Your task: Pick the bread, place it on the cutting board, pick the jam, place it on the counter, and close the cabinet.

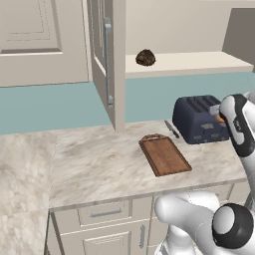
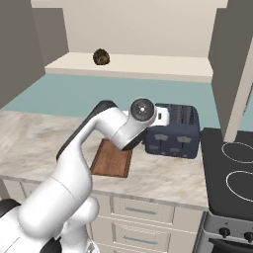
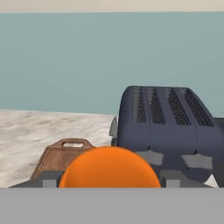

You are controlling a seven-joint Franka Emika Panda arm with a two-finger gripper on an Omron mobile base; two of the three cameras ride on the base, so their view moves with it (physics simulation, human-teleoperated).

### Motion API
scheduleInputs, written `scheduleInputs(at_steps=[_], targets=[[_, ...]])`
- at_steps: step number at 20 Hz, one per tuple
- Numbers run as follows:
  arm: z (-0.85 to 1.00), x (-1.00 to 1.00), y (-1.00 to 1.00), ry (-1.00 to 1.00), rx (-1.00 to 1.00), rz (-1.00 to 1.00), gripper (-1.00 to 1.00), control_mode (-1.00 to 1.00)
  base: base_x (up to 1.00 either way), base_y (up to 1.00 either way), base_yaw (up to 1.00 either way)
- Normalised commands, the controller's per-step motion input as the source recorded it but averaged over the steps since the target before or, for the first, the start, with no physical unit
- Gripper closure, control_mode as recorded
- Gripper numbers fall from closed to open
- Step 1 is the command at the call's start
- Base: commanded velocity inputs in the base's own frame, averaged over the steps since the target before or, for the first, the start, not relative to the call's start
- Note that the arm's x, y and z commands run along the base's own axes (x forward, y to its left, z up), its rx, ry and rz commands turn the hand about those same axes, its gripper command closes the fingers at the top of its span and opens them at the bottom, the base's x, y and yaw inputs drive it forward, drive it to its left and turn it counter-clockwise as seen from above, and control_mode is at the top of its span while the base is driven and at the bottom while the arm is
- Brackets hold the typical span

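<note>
- Left base view: the bread (image 1: pixel 145 58) sits on the shelf (image 1: pixel 199 63) of the open cabinet (image 1: pixel 105 60), high above the toaster (image 1: pixel 200 118). The cutting board (image 1: pixel 164 155) lies bare on the desk (image 1: pixel 99 164), just left of the toaster, with a knife (image 1: pixel 172 129) between them.
- Right base view: the arm crosses in front of the toaster (image 2: pixel 174 129); the board (image 2: pixel 112 159) lies left of it, and the bread (image 2: pixel 101 57) up behind.
- Hand view: the pincer (image 3: pixel 109 183) is clamped on the orange jam (image 3: pixel 109 168), held in front of the toaster (image 3: pixel 168 127).
</note>
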Motion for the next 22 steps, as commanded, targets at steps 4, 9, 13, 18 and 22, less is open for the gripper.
scheduleInputs(at_steps=[4,9,13,18,22], targets=[[-0.26,0.0,-0.34,0.0,0.0,0.0,1.0,-1.0,0.0,0.0,0.0],[-0.3,-0.02,-0.31,0.0,0.0,0.0,1.0,-1.0,0.0,0.0,0.0],[-0.34,-0.07,-0.23,0.0,0.0,0.0,1.0,-1.0,0.0,0.0,0.0],[-0.4,-0.08,-0.13,0.0,0.0,0.0,1.0,-1.0,0.0,0.0,0.0],[-0.42,-0.06,-0.09,0.0,0.0,0.0,1.0,-1.0,0.0,0.0,0.0]])
